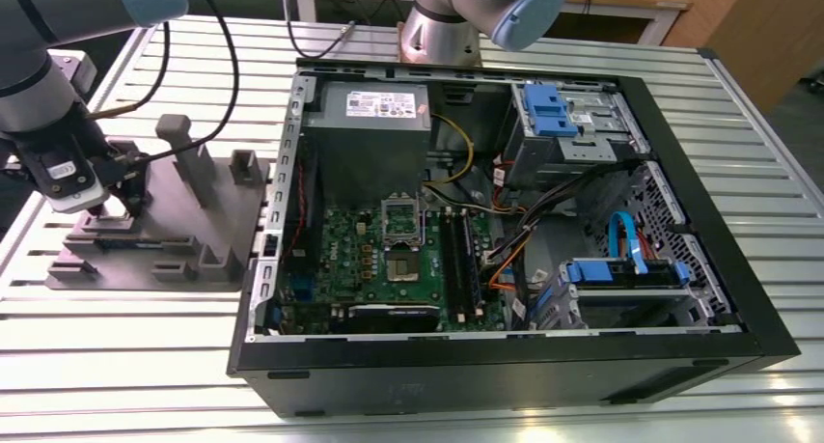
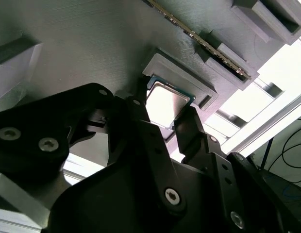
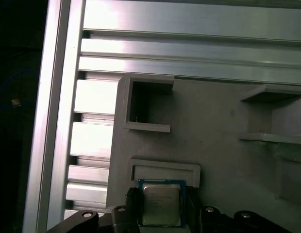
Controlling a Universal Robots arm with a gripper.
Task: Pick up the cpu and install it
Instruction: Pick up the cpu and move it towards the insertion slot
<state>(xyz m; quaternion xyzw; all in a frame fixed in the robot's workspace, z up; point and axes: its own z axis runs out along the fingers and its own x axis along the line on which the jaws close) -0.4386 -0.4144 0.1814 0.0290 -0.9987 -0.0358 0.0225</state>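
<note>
Exterior view: my gripper (image 1: 114, 209) stands at mid-left of the frame, low over the grey moulded plate (image 1: 193, 255) on the slatted metal table (image 1: 129, 366). In both wrist views the cpu (image 3: 161, 204) lies flat in a shallow walled recess, directly between my black fingers (image 2: 141, 116), which are closing on two opposite edges. Its top is smooth, silvery and square, with no long axis. The plate is matte and finely ridged.

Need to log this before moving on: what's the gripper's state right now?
Gripper: half open and closing on the cpu, which sits in its pocket on the grey plate.
</note>
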